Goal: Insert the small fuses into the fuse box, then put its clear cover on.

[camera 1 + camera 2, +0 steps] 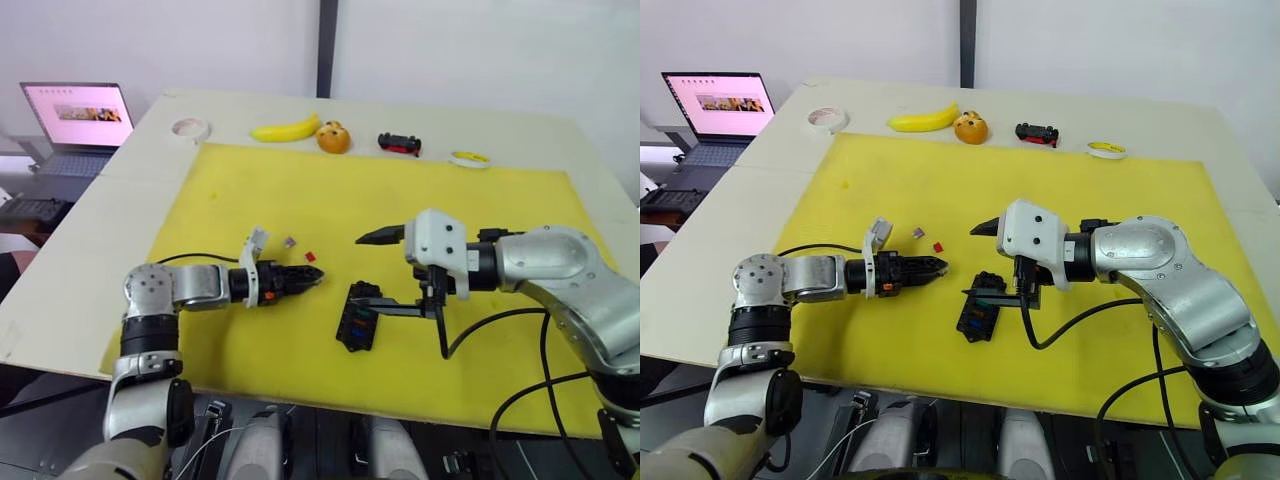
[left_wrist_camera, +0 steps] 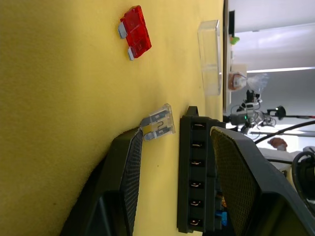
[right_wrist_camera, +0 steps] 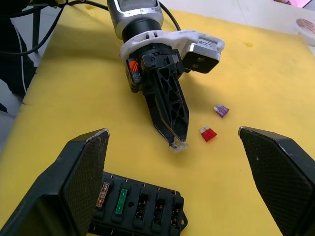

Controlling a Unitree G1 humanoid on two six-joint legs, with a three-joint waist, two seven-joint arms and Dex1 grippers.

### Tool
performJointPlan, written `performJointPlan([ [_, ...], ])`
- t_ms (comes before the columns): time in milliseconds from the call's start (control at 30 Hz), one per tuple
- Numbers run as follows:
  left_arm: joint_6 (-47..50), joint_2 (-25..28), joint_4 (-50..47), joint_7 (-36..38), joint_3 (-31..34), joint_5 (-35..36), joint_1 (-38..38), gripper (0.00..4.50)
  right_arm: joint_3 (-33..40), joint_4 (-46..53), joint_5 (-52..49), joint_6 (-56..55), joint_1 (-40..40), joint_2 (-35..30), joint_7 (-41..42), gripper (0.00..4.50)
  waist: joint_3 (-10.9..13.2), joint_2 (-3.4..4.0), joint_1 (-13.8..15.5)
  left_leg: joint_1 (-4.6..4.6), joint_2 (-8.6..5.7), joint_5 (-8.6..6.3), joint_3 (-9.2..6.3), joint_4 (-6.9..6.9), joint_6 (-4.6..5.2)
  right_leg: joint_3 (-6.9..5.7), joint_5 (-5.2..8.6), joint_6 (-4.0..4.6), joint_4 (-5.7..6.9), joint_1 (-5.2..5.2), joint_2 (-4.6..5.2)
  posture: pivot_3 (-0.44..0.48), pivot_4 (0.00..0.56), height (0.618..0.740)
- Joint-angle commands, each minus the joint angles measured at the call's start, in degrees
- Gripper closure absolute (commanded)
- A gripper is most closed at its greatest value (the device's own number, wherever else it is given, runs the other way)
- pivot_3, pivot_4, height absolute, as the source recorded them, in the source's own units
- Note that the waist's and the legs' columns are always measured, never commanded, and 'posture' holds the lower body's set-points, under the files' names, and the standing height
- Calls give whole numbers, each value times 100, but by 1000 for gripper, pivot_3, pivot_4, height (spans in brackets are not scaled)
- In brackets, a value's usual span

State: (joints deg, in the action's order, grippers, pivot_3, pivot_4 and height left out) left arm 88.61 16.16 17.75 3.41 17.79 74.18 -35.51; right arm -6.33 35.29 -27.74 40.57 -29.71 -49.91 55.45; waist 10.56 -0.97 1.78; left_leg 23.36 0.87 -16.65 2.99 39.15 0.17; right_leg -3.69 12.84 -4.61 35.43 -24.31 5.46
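Clear fuse [image 2: 159, 123] in left wrist view bears numeral "2"; no other legible text

Around the black slotted plastic fuse box [image 1: 358, 317], bare yellow mat [image 1: 300, 190] lies open behind; the left gripper [image 1: 312, 280] crowds its left, the right gripper [image 1: 372, 268], jaws spread, hovers with one finger high over it.

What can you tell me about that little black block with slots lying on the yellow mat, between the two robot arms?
That is the fuse box, a small black plastic block lying flat on the yellow mat. It has rows of narrow slots with small metal contacts inside. Several slots are filled: the right wrist view shows an amber fuse and a green fuse seated side by side, with empty slots next to them. The right gripper, open, hovers with one finger high over it without touching. A clear fuse lies on the mat close by.
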Motion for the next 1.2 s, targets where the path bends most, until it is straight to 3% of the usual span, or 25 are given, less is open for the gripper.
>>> performJointPlan([
  [33, 83, -19, 19, -75, 53, -285, 159, 2179, 64, 181, -9, -95, -82, -20, -1, 0, 0, 0, -4, 0, 0, 0, 0, 0, 0, 0, 0, 0, 1, 0, 0, 0, 150, 737],
  [1200, 389, -72, -280, -68, 793, -441, 240, 2179, 39, 146, 43, -145, -140, -11, 33, 0, -1, 0, -145, -7, 6, 0, -2, 0, 0, 2, 0, 0, 18, -1, -9, 0, 150, 737],
])
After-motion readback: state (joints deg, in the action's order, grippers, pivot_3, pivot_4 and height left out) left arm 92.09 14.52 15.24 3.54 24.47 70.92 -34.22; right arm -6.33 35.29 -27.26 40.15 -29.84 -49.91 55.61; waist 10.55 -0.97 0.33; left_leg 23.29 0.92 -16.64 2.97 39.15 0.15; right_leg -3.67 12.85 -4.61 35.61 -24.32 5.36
